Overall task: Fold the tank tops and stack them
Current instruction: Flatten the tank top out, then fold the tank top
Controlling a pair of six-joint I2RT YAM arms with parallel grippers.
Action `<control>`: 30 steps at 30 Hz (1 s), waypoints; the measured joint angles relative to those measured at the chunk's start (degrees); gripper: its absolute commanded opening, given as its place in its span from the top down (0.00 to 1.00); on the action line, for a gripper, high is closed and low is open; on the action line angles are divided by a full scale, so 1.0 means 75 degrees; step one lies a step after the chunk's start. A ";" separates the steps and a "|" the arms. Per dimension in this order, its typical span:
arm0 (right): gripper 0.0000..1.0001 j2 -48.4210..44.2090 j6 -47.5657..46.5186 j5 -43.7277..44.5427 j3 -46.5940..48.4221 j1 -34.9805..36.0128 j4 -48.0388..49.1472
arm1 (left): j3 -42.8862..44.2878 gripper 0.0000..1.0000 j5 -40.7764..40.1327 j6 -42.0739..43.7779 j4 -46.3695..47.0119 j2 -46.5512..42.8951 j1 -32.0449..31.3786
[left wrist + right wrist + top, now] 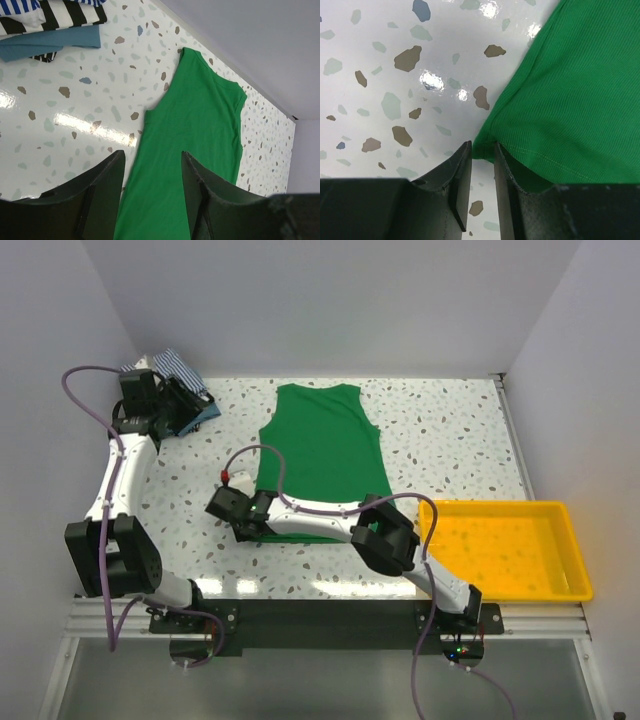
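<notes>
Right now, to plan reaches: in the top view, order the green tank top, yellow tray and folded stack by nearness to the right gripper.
1. Green tank top: its near-left corner is at the right gripper.
2. Folded stack: far left corner.
3. Yellow tray: near right edge.

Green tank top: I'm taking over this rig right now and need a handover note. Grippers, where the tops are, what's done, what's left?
Left gripper: open, empty, above the table near the folded stack.
Right gripper: jaws narrow at the green tank top's near-left hem corner; grip not certain.
Tops: green one flat and unfolded mid-table; stack at the far-left corner.
Done: the stacked tops are folded.
Left: fold the green one and add it to the stack.
</notes>
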 measured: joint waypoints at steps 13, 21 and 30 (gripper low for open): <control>1.00 0.0169 0.0020 0.0041 -0.0131 0.0111 0.0067 | -0.0697 0.48 0.0134 -0.0023 0.0242 0.0015 0.0000; 1.00 -0.1358 -0.0114 -0.0504 -0.2565 0.0230 0.0691 | -0.2171 0.48 0.0245 -0.0175 0.0979 0.0017 -0.0271; 1.00 -0.3844 -0.0067 -0.1125 -0.5400 0.0664 0.1128 | -0.3620 0.48 0.0178 -0.0612 0.2095 0.0685 -0.1754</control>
